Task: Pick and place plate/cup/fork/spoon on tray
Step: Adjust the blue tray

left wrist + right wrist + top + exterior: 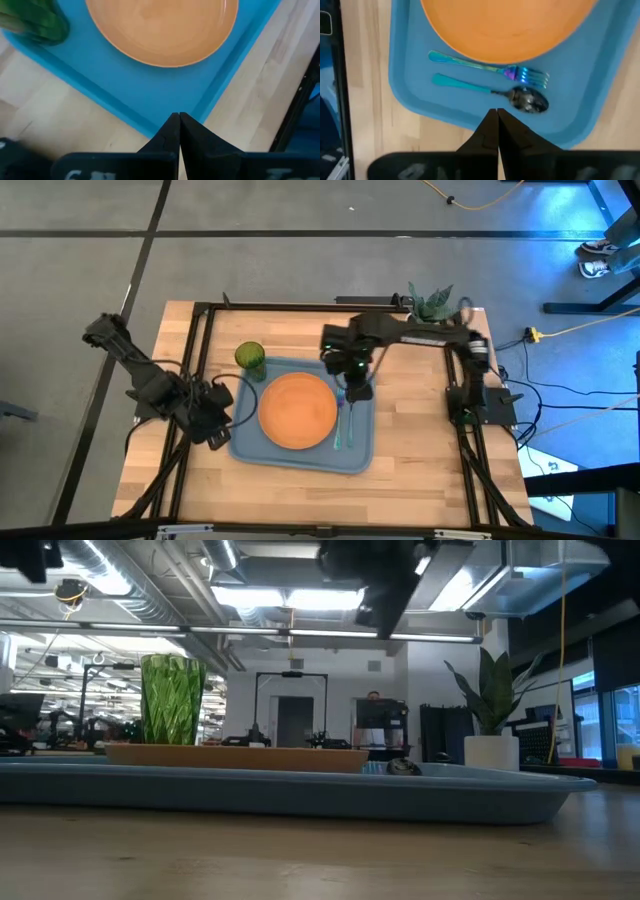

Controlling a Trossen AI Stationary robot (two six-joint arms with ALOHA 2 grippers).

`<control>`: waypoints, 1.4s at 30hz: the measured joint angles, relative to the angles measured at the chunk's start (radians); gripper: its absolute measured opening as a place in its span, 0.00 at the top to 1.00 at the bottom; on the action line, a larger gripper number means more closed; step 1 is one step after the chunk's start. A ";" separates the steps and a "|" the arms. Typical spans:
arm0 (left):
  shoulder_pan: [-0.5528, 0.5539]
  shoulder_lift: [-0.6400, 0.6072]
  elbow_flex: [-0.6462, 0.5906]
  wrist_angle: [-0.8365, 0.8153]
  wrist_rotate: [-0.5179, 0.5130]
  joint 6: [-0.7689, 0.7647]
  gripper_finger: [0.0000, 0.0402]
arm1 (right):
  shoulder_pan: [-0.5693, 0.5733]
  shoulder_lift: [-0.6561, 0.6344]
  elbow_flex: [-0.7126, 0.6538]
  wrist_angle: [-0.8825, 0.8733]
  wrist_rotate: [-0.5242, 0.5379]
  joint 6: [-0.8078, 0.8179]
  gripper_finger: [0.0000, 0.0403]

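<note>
My pincer [497, 114] hangs over the tray [410, 95], its two dark fingers [487, 131] pressed together at the tray's rim. On the tray lie the fork [490, 70] and the spoon [492, 92] side by side, the fork just beside the plate [510, 22], the spoon nearer my fingers. Bare wooden table [367, 110] shows beyond the tray's rounded corner.

A light wooden table [420, 440] carries the blue-grey tray [250, 448] near its middle. 1 white pot with a green plant [432, 304] stands at the far right corner.
</note>
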 joint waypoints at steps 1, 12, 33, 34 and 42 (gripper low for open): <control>-0.009 0.000 -0.018 0.019 -0.003 -0.003 1.00 | -0.002 -0.038 -0.046 0.024 0.000 0.023 1.00; -0.030 0.000 -0.271 0.359 0.005 -0.030 1.00 | -0.002 -0.380 -0.724 0.605 -0.004 0.400 1.00; -0.008 0.142 -0.429 0.611 0.063 -0.062 1.00 | 0.042 -0.372 -1.122 1.055 0.031 0.612 0.98; -0.009 0.142 -0.429 0.611 0.063 -0.069 1.00 | 0.042 -0.372 -1.128 1.059 0.049 0.617 0.98; -0.008 0.142 -0.429 0.615 0.065 -0.086 1.00 | 0.028 -0.372 -1.158 1.047 0.077 0.620 0.98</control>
